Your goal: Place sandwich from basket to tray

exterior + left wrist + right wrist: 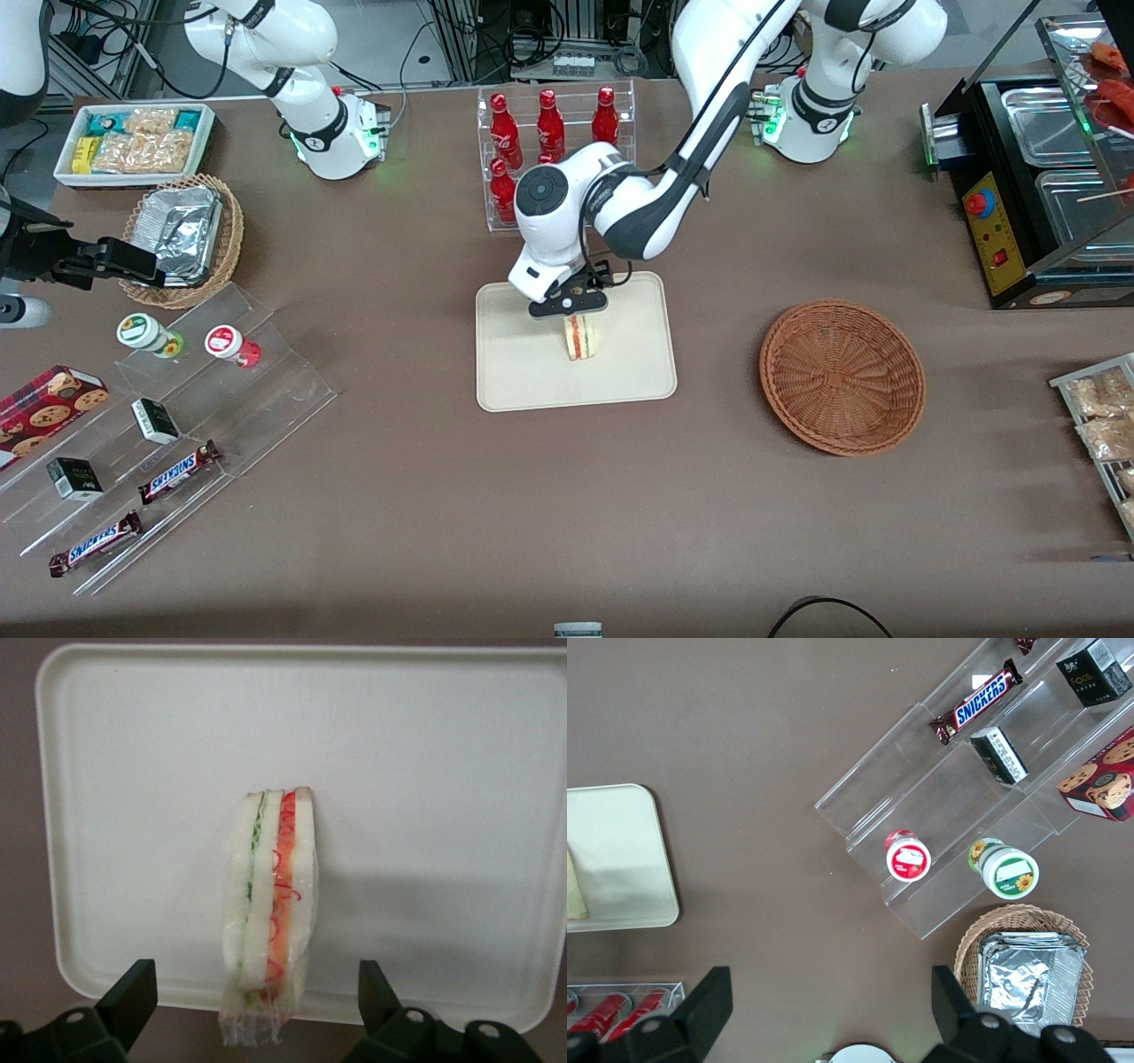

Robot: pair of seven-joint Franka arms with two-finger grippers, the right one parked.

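Note:
The sandwich [581,338] [270,904] stands on edge on the cream tray [532,372] [425,815], a wrapped wedge of white bread with green and orange-red layers. My left gripper [574,310] [255,973] hovers just above it, open. Its black fingers [133,997] stand wide apart on either side of the sandwich without touching it, and the wrap's sealed end lies between them. The reddish-brown wicker basket [842,377] sits beside the tray toward the working arm's end of the table, with nothing in it.
A clear rack of red bottles [554,133] stands farther from the front camera than the tray. Acrylic steps with snack bars and cups [177,416], a lighter wicker basket with foil containers [182,235] and a white snack bin [133,142] lie toward the parked arm's end. A black food warmer [1036,186] is at the working arm's end.

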